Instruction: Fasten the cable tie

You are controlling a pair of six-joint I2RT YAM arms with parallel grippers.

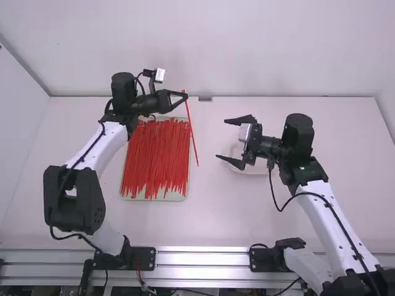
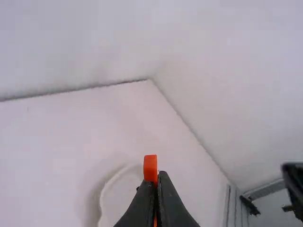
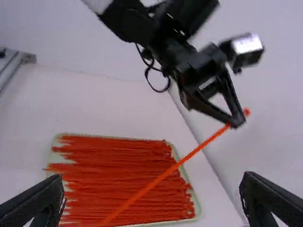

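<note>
My left gripper [image 1: 183, 94] is shut on the head end of one red cable tie [image 1: 192, 131], which hangs from it down toward the table beside the pile. In the left wrist view the tie's orange-red head [image 2: 150, 167] sticks out between the closed fingertips [image 2: 163, 189]. The right wrist view shows the left gripper [image 3: 234, 124] holding the tie [image 3: 175, 165] slanting over the pile. My right gripper [image 1: 236, 140] stands open to the right of the tie, its fingers [image 3: 38, 201] wide apart with nothing between them.
A pile of dozens of red cable ties [image 1: 157, 157] lies on a beige tray [image 1: 154, 197] left of the middle. A white dish [image 1: 237, 168] sits under the right gripper. The back wall is close behind the left gripper.
</note>
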